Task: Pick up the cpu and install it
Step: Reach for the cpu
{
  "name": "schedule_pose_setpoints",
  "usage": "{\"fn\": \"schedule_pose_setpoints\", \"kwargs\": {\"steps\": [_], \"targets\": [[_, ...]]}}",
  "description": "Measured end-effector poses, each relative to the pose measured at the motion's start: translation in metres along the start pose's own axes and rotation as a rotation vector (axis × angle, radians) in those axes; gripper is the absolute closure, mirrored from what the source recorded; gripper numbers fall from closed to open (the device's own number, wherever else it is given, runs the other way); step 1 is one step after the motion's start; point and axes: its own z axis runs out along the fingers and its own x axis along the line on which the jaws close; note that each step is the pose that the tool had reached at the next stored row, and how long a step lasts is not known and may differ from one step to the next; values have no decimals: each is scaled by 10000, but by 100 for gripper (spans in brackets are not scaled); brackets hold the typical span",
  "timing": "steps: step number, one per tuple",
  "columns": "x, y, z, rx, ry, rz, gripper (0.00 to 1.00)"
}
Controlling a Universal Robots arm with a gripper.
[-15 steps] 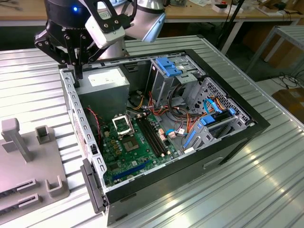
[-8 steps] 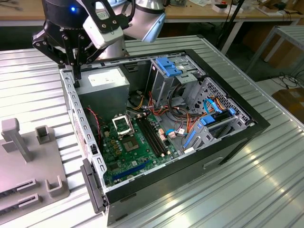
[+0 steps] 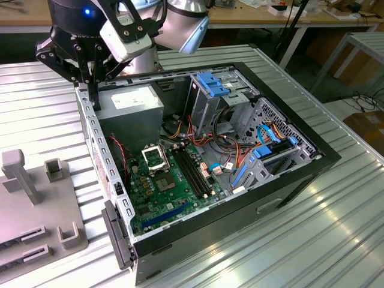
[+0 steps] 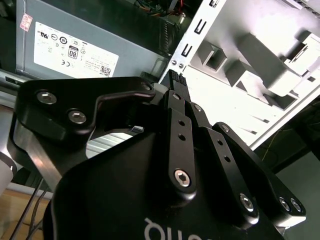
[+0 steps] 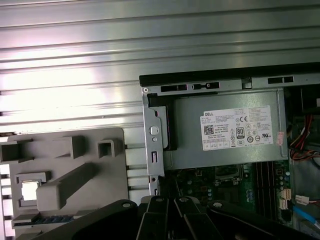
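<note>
tabletop (image 3: 336,240): ribbed metal surface that carries everything; its near edge lies closest in the exterior view.
fixture tray (image 3: 36,207): grey moulded holder with posts and slots, lying on the tabletop just beside the case, at the exterior view's left.
cpu (image 5: 29,190): in the first wrist view, a small pale square lying flat in a recess of the fixture tray, well apart from the case; judged to be the chip, not yet lifted.
computer case (image 3: 240,207): black tower laid on its side, panel off, interior open upward.
motherboard (image 3: 157,193): green board on the floor of the computer case.
socket (image 3: 155,157): silver square frame on the motherboard; its centre looks dark and unfilled, so nothing is installed.
power supply (image 3: 129,101): grey box in the far corner of the computer case, beyond the socket.
gripper (image 3: 93,90): black, hanging at the far rim of the computer case, at the exterior view's left, beside the power supply; contact with the rim cannot be told.
jaws: drawn together in both wrist views, nothing seen between them.
arm (image 3: 180,24): silver joints above the far side of the case, farthest back.
step in hand: judged as the approach to the pick; nothing grasped.
next move calls for: by judgement, jaws spread wide enough for the chip's edges, squared over the recess, and a level descent clear of the tray's posts.
</note>
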Motion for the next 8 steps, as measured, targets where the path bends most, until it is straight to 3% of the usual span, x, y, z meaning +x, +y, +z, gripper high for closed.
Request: {"fn": "schedule_pose_setpoints", "kwargs": {"steps": [8], "targets": [[16,-1,0,1,13,0,89]]}}
